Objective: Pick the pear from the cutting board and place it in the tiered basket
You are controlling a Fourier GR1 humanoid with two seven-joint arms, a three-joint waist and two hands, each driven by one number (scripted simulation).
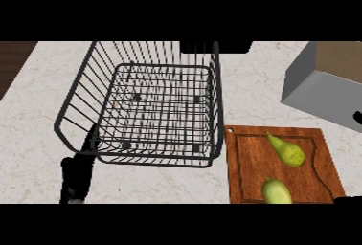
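Note:
A green pear (286, 150) lies on its side on the far part of the wooden cutting board (240, 162) at the lower right, stem end pointing up-left. The black wire tiered basket (152, 148) stands left of the board, and its visible tier holds nothing. My left hand (75, 177) is at the lower left with fingers straight and upward, beside the basket's near left corner and holding nothing. At the right edge only a small black part of my right hand (357, 116) shows, well away from the pear.
A second pale green fruit (277, 191) lies at the board's near edge, below the pear. A grey box (318, 93) with a brown inside stands at the upper right. The marble counter (35, 119) stretches left of the basket.

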